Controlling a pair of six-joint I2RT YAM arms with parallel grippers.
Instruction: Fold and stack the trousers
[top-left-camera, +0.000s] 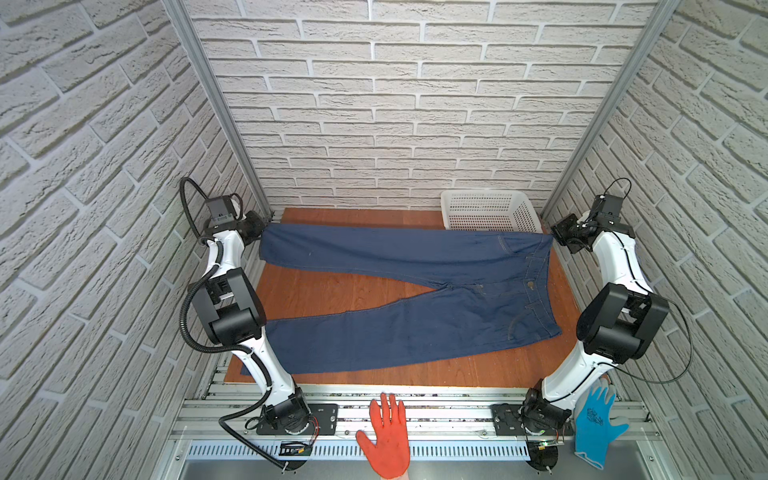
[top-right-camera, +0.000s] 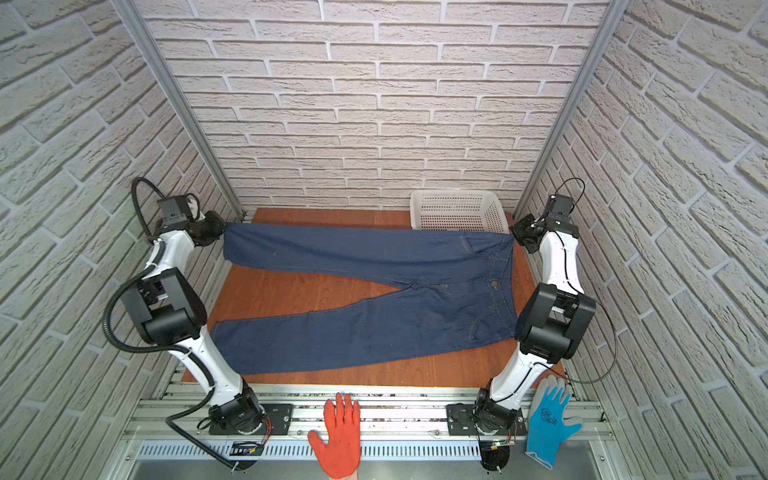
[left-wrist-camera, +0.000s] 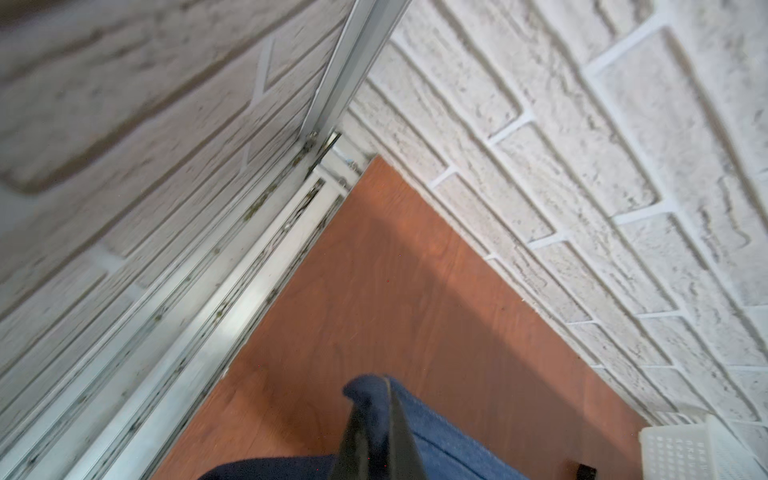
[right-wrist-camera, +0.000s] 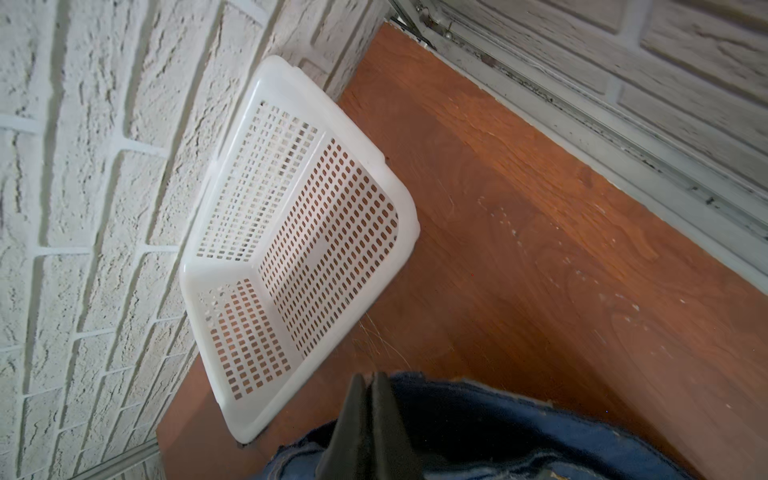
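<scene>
The trousers (top-left-camera: 374, 332) (top-right-camera: 332, 340), dark blue jeans with orange stitching, lie spread front side up on the wooden table (top-left-camera: 332, 291), waist at the right and legs pointing left. The far leg is stretched taut between my two grippers. My left gripper (top-left-camera: 262, 232) (top-right-camera: 224, 233) is shut on the far leg's hem; the left wrist view shows denim (left-wrist-camera: 449, 440) pinched at the gripper (left-wrist-camera: 376, 386). My right gripper (top-left-camera: 552, 240) (top-right-camera: 515, 236) is shut on the waistband's far corner, and the right wrist view shows fabric (right-wrist-camera: 498, 424) beside the closed gripper (right-wrist-camera: 369, 380).
An empty white mesh basket (top-left-camera: 490, 212) (top-right-camera: 457, 210) (right-wrist-camera: 324, 232) stands at the back right corner against the brick wall, just behind the waistband. An orange gloved hand (top-left-camera: 386, 436) rests on the front rail. A blue glove (top-left-camera: 596, 424) lies by the right arm's base.
</scene>
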